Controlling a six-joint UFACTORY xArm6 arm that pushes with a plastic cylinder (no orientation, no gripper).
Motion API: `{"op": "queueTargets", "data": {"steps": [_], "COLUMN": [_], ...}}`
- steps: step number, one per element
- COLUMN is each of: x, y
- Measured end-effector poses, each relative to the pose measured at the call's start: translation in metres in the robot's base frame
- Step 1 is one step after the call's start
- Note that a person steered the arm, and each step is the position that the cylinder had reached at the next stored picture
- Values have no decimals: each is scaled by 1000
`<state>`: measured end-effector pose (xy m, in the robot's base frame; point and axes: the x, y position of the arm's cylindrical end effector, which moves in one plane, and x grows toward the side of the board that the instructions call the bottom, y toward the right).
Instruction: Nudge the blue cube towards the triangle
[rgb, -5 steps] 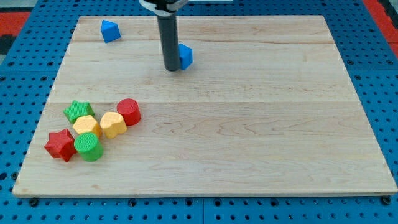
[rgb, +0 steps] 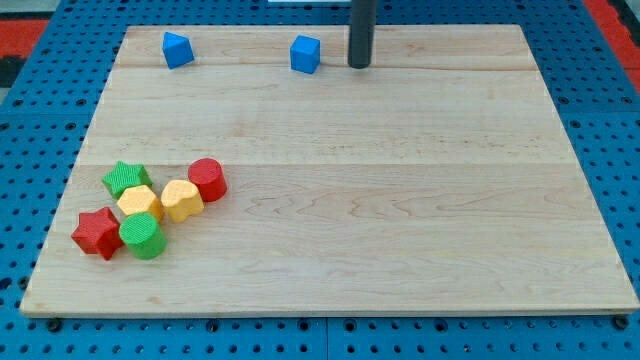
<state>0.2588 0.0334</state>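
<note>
The blue cube (rgb: 306, 54) sits near the view's top edge of the wooden board (rgb: 400, 200), a little left of centre. The blue triangle block (rgb: 177, 49) lies at the view's top left, well apart from the cube. My tip (rgb: 359, 65) rests on the board just to the right of the cube, with a small gap between them.
A cluster sits at the view's lower left: a green star (rgb: 126, 179), a red cylinder (rgb: 208, 179), two yellow blocks (rgb: 180, 200) (rgb: 139, 203), a red star (rgb: 97, 232) and a green cylinder (rgb: 143, 236).
The blue cube has moved up the view to the board's top edge. My tip went from the cube's left side to its right side, higher in the view.
</note>
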Motion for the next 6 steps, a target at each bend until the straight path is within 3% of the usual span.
{"op": "queueTargets", "data": {"steps": [1, 2, 3, 4, 5, 6], "x": [1, 15, 83, 203, 301, 357], "y": [-67, -77, -30, 12, -27, -148]}}
